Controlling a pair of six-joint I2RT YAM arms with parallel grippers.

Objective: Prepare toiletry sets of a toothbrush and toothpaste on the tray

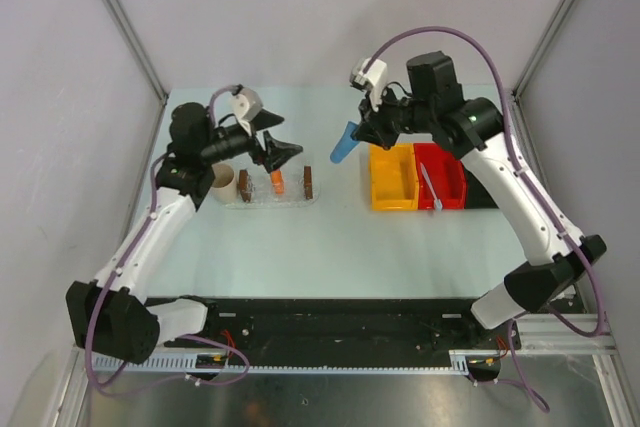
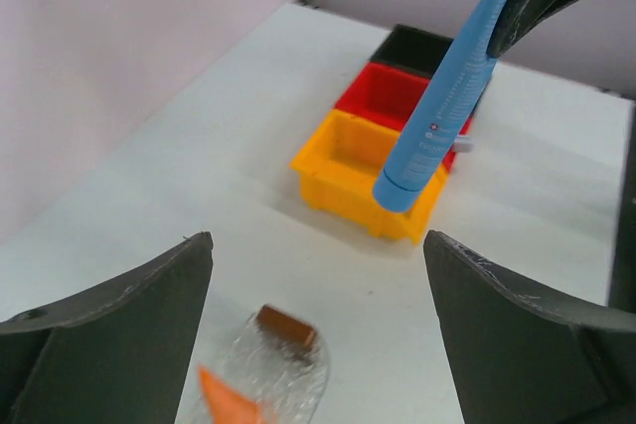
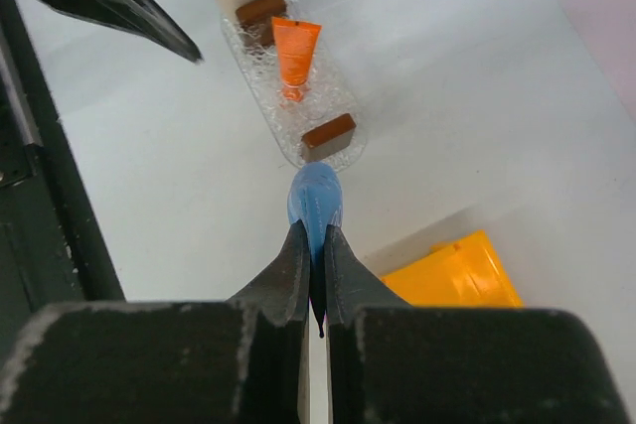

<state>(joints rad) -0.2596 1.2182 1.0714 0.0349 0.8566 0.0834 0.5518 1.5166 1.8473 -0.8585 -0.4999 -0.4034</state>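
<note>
Above tabletop [image 1: 300,247], between tray [image 3: 333,106] and yellow bin [image 1: 392,177]: right hand [image 3: 313,250] clenched on blue toothpaste [image 3: 315,201], pinching tail end only. Left hand [image 2: 318,255] released, wide, above tray holding orange toothpaste [image 3: 295,47]. Toothbrush [image 1: 430,187] lies in red bin [image 1: 447,172]. Risk: thinly pinched tube swings or slips; hands collide over tray.

No text could be read in any view. The blue toothpaste tube [image 2: 437,106] carried rows of fine pale print along its body in the left wrist view, too small and blurred to make out. A small red-and-white mark sat near its cap end, its content unclear. The orange toothpaste tube [image 3: 295,47] showed no lettering sharp enough to read.
</note>
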